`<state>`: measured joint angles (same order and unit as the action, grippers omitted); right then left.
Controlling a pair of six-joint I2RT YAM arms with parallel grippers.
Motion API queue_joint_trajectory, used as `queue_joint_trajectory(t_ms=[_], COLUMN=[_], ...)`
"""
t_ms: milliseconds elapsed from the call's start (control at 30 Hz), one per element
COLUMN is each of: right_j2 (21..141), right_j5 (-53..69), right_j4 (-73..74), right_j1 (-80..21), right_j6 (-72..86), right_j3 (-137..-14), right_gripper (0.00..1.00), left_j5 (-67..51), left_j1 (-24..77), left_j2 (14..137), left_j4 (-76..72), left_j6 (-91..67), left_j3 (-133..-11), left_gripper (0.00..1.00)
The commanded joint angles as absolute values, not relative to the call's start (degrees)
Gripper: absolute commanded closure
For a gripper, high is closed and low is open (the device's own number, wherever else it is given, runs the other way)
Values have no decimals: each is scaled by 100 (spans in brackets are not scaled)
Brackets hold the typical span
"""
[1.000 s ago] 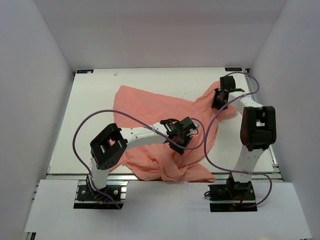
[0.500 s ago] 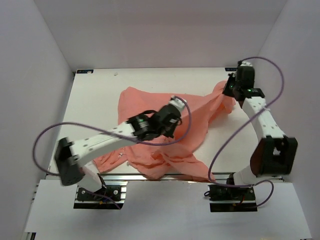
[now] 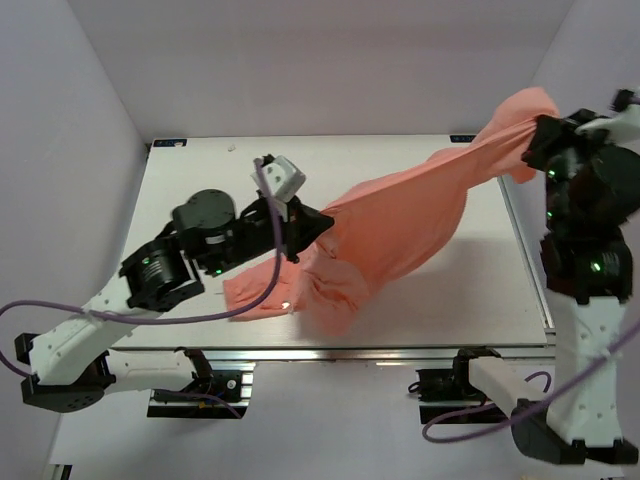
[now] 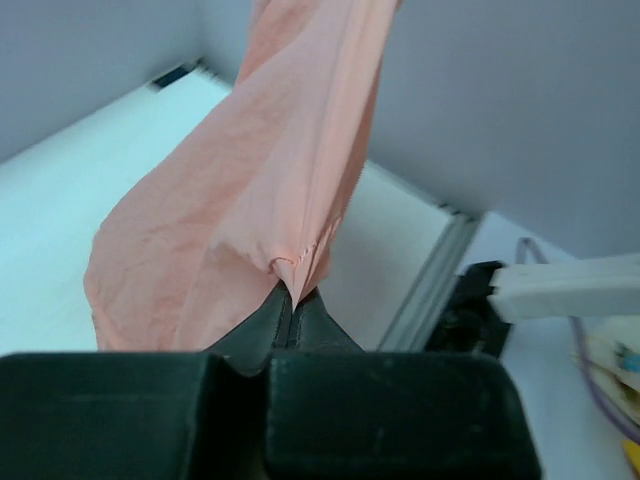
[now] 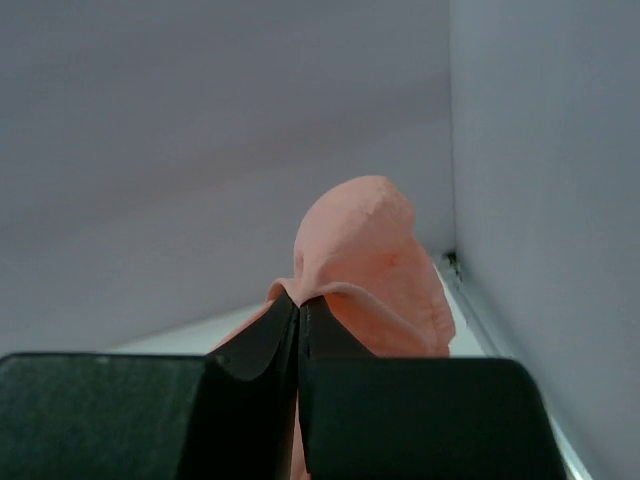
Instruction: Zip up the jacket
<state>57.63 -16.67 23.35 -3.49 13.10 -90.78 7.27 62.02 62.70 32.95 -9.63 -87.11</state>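
Zip cannot be made out in any view; the front edges are lost in folds. Right arm [image 3: 590, 240] partly cut off by the frame edge in the top view. From above, the left gripper's fingertips are dark and hard to separate from the cloth.

Jacket [image 3: 400, 225] hangs stretched in the air as a slanting band. Its high end is at the far right by the wall, and its low end droops in a crumpled heap onto the table [image 3: 470, 290] near the front edge.

Left gripper [image 3: 318, 222]: wrist view shows its jaws pressed together on a pinch of jacket [image 4: 250, 200] edge, at the tips [image 4: 295, 300].

Right gripper [image 3: 535, 140]: jaws also together [image 5: 300, 300], clamping a fold of jacket [image 5: 365, 260] that bulges above them, close to the corner wall.

Against half a second ago: the jacket then lay spread on the table, with both grippers low on it. Now most of it is lifted. The right arm has risen high and the left has risen too.
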Motion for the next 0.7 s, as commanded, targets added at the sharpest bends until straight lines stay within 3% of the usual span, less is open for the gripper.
queue_joint_trajectory(t_ms=[0, 200, 333, 467, 533, 567, 667], right_j2=[5467, 5458, 5747, 6213, 6677, 6862, 7671], right_j5=[-2917, -3410, -3218, -2648, -2453, -2200, -1690], right_j4=[1916, 1688, 1748, 1749, 1740, 1705, 1591], right_j1=[-211, -211, -211, -211, -211, -211, -211], right_j6=[739, 264, 141, 413, 649, 720, 1001], right_j3=[-9744, -10458, -10425, -9845, -9678, -9511, -9230], right_gripper=[100, 100, 100, 100, 100, 100, 100], left_j5=[-392, -134, 1506, 2380, 2111, 1039, -356], left_j1=[6223, 6223, 6223, 6101, 5228, 4655, 2763], left_j2=[5573, 5589, 6080, 6652, 6933, 7204, 7958], left_j4=[3225, 3207, 3121, 2611, 2628, 2602, 2076], left_j6=[-712, -800, -940, -1063, -1360, -1528, -2047], left_j3=[-9184, -9510, -9388, -8825, -8772, -8745, -8254], left_gripper=[100, 100, 100, 100, 100, 100, 100])
